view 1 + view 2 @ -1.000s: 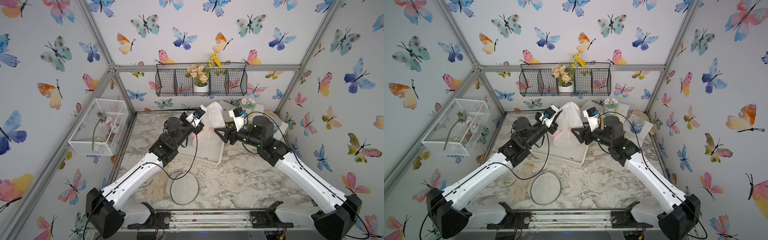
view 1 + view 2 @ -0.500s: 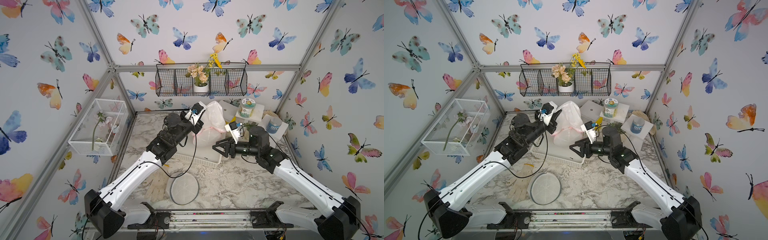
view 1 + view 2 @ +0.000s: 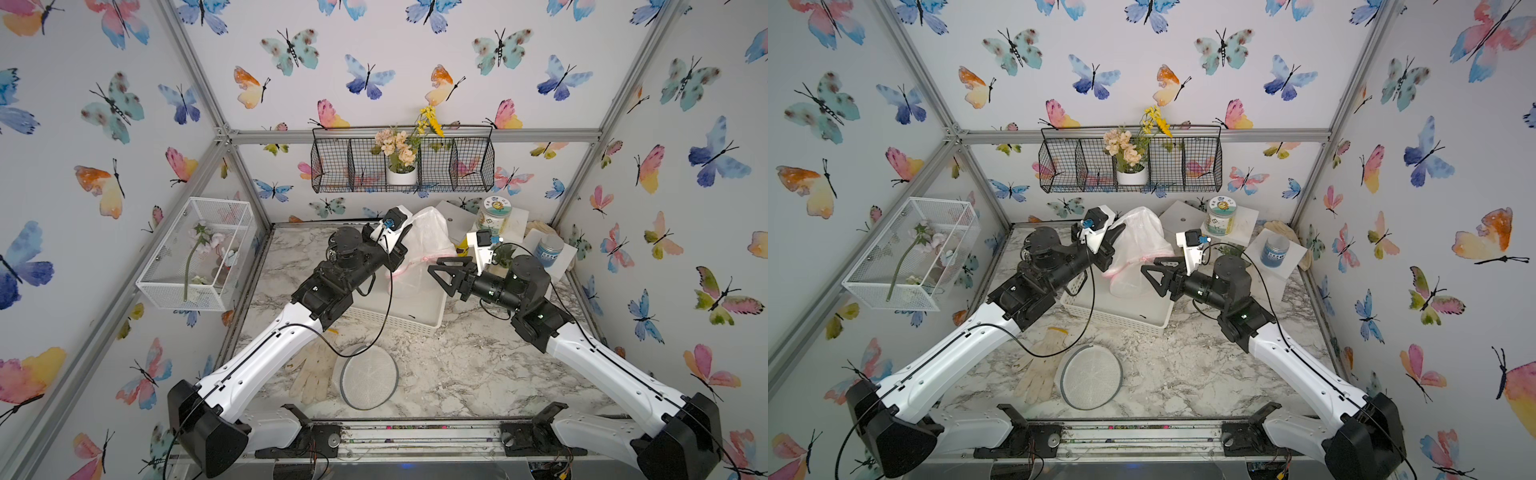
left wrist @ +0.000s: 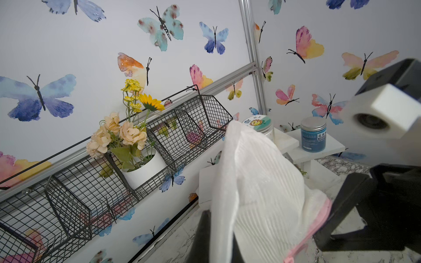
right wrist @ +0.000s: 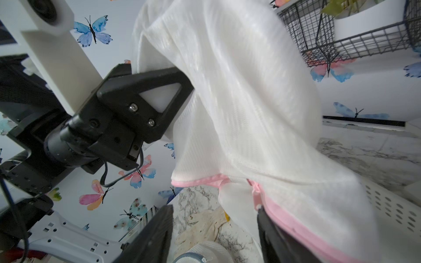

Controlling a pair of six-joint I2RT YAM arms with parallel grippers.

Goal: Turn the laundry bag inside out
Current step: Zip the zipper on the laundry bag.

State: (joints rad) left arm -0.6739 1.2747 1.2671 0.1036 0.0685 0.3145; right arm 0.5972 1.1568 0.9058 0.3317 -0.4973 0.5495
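Left hand is up off the surface, fingers pressed together w/ a fold of the laundry bag pinched btwn them. The bag hangs from that hand as a loose white mesh drape w/ a pink hem at the low end. It reaches down over the white basket that sits under the hand. Whether the bag rests in the basket, can't tell.

Right wrist view: laundry bag is draped over the left hand tips, so the exact pinch spot is hidden by fabric. Left wrist view: laundry bag fills the space just ahead of the hand.

Right hand is spread wide w/ nothing gripped. Its tips point at the bag's lower part, approx level w/ the pink hem and just beside it in both top views. Right wrist view: its two fingers are well apart, w/ the pink hem running right by one of them. Touching or not, can't tell.

Well behind both hands, toward the arm bases, a glove and a round mesh disc lie flat on the surface, edges meeting. Beyond the right hand, by the back wall, are two jars on white blocks. A wire shelf w/ a flower pot hangs on the wall above both hands.
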